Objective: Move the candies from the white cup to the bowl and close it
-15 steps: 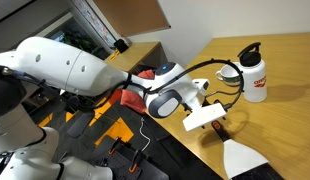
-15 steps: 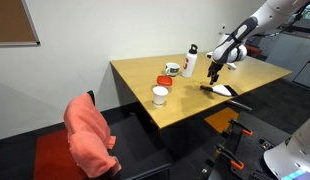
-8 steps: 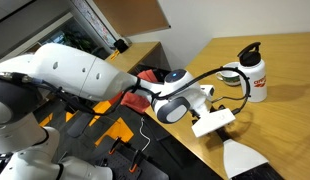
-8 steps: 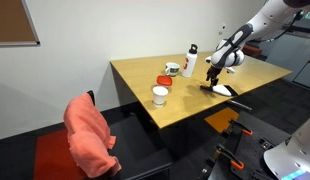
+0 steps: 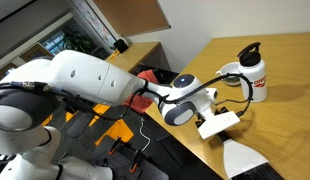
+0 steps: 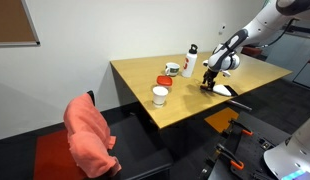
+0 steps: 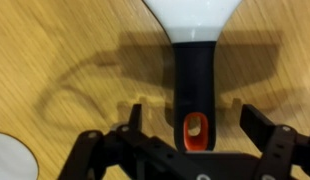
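Observation:
The white cup (image 6: 160,96) stands near the table's front edge, far from my gripper; the candies are too small to make out. I cannot pick out the tan bowl in any view. My gripper (image 7: 195,118) is open, its fingers on either side of the black handle of a brush (image 7: 193,75) with a white head, and nothing is gripped. In both exterior views the gripper (image 6: 208,82) (image 5: 220,122) hangs low over that brush (image 6: 221,90) near the table's edge.
A tall white bottle (image 6: 189,62) with a black cap stands behind the gripper, with a whitish bowl (image 6: 172,68) and a red disc (image 6: 165,80) beside it. A chair draped in red cloth (image 6: 88,135) stands by the table. The brush's white head lies near the table's edge.
The arm has swung down and towards the brush's handle. The jaws have stayed open, and nothing on the table has moved.

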You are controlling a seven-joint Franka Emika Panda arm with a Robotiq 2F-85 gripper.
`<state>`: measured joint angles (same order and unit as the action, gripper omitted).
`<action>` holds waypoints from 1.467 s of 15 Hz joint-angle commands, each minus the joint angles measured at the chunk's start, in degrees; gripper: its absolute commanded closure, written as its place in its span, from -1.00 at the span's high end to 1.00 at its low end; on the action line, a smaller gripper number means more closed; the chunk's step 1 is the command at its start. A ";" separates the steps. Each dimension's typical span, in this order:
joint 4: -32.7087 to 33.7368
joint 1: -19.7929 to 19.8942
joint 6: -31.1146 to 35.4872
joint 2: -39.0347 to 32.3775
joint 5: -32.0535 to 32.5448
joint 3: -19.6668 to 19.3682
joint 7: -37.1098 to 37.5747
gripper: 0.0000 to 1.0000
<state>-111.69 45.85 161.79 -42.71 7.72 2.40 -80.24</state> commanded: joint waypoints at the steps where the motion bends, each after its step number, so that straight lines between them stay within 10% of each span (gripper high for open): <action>1: 2.40 1.08 -0.48 -1.88 -1.39 1.42 -2.01 0.58; 10: 2.62 -1.91 -0.11 -1.71 -0.08 -1.61 1.03 -0.68; 22: 5.14 -10.55 -0.04 1.62 -3.96 -1.37 15.36 -0.68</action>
<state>-107.85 38.39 161.80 -42.04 4.91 1.57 -68.71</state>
